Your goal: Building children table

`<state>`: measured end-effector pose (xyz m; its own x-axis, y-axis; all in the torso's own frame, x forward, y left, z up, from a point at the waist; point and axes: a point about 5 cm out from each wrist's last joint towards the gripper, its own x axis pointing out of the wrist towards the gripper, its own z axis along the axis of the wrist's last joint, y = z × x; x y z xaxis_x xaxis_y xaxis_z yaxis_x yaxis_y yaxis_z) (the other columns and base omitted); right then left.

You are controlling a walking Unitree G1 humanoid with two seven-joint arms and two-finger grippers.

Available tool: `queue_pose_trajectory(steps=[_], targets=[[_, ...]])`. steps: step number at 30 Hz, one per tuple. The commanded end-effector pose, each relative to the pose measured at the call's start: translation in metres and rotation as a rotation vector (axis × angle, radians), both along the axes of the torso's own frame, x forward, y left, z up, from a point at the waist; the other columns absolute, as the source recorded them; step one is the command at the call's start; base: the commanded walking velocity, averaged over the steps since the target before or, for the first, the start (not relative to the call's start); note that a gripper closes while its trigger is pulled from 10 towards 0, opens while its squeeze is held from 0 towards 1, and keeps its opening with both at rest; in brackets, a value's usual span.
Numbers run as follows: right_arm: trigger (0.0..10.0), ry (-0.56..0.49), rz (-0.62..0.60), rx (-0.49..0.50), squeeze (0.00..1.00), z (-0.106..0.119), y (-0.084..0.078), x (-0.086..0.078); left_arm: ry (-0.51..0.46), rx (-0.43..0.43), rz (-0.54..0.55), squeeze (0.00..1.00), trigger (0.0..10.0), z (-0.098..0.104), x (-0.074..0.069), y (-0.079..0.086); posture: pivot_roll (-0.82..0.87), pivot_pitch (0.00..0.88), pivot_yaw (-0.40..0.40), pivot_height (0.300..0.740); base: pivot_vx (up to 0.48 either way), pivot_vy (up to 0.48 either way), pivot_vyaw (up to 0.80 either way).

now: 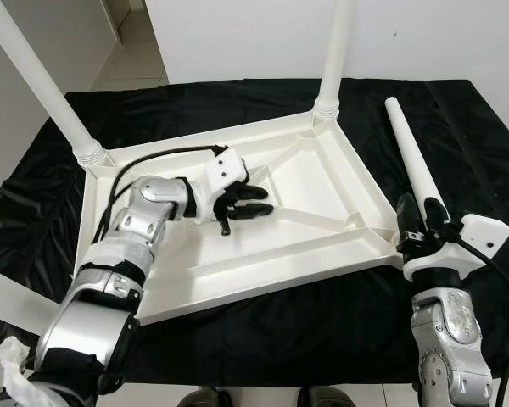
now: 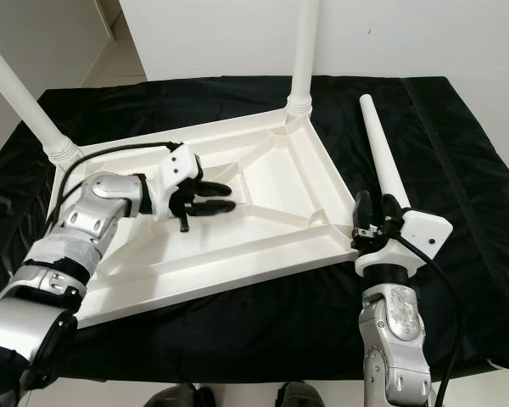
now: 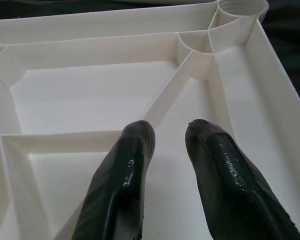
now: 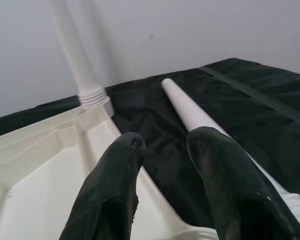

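The white table top (image 1: 322, 246) lies upside down on a black cloth (image 1: 458, 110). Two white legs stand upright in its far corners, one on the left (image 1: 47, 85) and one on the right (image 1: 335, 51). A third leg (image 1: 410, 148) lies loose on the cloth to the right of the top. My left gripper (image 1: 263, 202) hovers open over the ribbed underside (image 3: 90, 95), holding nothing. At the top's near right corner, my right gripper (image 1: 417, 212) is open at the loose leg's (image 4: 190, 112) near end, and the leg runs under one finger (image 4: 225, 175).
An empty round socket (image 3: 240, 7) sits in a corner of the top. A white bar (image 1: 8, 292) crosses the lower left edge of the view. White walls rise behind the cloth, with pale floor (image 1: 127, 59) at the far left. Bare cloth spreads right of the loose leg.
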<state>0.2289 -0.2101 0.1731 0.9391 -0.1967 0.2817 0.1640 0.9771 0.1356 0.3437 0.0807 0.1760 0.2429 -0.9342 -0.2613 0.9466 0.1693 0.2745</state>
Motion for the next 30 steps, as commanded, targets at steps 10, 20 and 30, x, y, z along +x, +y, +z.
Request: queue_pose_trajectory(steps=[10, 20, 30], targets=[[10.0, -0.002, -0.101, 0.017, 0.0, -0.002, -0.008, 0.0, 0.063, 0.053, -0.033, 0.0, 10.0, -0.021, -0.014, -0.023, -0.08, 0.046, 0.093, 0.74, 0.0, 0.0, 0.0], [10.0, 0.0, -0.112, 0.018, 0.0, -0.003, -0.009, -0.002, 0.083, 0.125, -0.01, 0.0, 10.0, -0.034, -0.02, -0.032, -0.08, 0.051, 0.103, 0.74, 0.0, 0.0, 0.0], [10.0, 0.0, -0.116, 0.018, 0.0, -0.003, -0.009, -0.003, 0.06, 0.181, 0.101, 0.0, 8.8, -0.04, -0.013, -0.032, -0.08, 0.061, 0.105, 0.74, 0.0, 0.0, 0.0]])
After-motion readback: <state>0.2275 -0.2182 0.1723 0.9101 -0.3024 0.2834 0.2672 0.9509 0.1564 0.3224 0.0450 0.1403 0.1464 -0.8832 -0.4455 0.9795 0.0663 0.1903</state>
